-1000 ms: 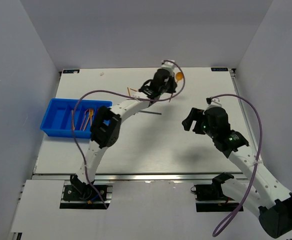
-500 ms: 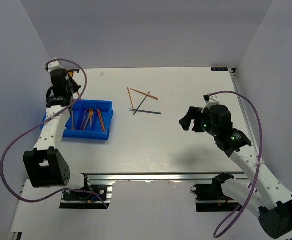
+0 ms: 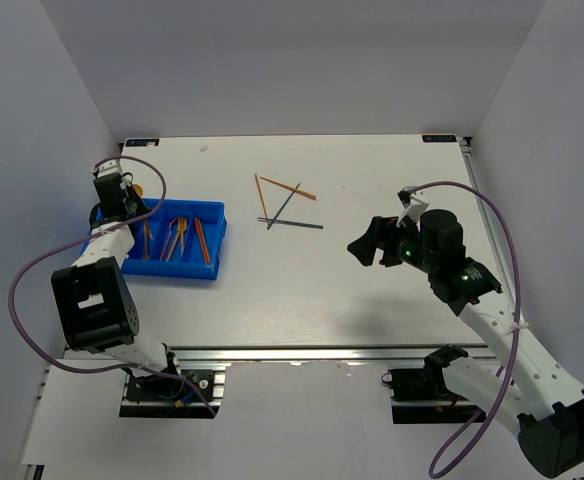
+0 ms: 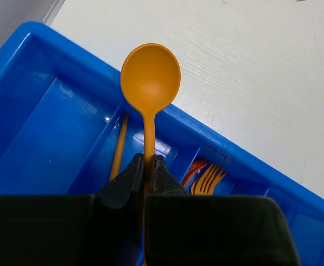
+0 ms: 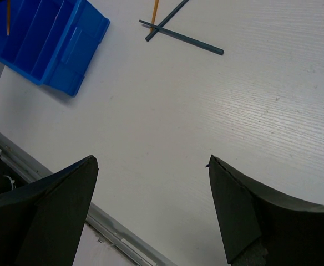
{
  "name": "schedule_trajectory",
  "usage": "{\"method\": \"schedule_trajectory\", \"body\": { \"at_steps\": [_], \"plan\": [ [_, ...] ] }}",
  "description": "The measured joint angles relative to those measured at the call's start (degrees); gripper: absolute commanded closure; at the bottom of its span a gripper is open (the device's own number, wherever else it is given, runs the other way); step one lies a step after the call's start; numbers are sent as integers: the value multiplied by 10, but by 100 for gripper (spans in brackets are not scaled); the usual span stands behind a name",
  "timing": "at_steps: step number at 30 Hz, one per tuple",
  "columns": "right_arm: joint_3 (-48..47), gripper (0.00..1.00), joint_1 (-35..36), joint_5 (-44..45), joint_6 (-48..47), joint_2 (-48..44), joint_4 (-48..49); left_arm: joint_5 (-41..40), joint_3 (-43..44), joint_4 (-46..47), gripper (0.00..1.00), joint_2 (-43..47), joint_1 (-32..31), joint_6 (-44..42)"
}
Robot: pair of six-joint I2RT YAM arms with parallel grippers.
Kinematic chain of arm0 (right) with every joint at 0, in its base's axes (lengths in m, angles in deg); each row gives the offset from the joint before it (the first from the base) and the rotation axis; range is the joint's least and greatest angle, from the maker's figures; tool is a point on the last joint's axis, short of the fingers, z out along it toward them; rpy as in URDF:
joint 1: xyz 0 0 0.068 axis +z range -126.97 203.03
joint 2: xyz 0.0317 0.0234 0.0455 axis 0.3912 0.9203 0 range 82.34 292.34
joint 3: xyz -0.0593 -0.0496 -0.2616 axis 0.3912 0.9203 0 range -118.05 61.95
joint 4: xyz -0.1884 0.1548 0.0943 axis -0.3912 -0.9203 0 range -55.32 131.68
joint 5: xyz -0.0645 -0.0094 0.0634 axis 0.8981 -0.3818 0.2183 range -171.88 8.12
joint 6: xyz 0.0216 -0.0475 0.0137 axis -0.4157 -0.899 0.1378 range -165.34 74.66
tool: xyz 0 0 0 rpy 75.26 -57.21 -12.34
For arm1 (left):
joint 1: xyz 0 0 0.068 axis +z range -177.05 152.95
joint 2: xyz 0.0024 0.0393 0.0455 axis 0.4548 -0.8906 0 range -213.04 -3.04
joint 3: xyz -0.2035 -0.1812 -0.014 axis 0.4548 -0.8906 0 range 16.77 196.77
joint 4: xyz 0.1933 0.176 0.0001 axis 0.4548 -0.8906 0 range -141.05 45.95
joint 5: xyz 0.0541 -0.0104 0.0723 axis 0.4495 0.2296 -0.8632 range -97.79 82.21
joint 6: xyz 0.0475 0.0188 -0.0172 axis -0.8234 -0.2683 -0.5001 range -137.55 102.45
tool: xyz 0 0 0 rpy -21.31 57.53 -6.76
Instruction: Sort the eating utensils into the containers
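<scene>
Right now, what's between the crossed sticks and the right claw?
Only bare table lies between the sticks and the right gripper, as the top view shows.

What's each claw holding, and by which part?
Left claw pinches the orange spoon by its handle, bowl pointing away; right claw is open and empty.

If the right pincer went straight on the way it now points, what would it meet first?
Probably the bare table, short of the crossed dark blue sticks: the open right pincer angles down at a patch with nothing on it. Depth is unclear from here.
</scene>
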Motion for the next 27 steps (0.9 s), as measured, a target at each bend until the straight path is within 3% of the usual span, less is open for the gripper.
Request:
{"method": "schedule_trajectory", "body": {
  "at_steps": [14,24,25,27],
  "plan": [
    [5,14,0,-37,-8,-22,10,-4,-59,144,100,0,-1,-90],
    [10,14,0,-45,-12,-23,13,-17,-155,219,100,11,-1,-123],
    [10,14,0,-45,-12,-23,13,-17,-155,222,99,12,-1,-123],
    [10,14,0,-45,-12,-23,13,-16,-156,225,80,12,-1,-123]
  ]
}}
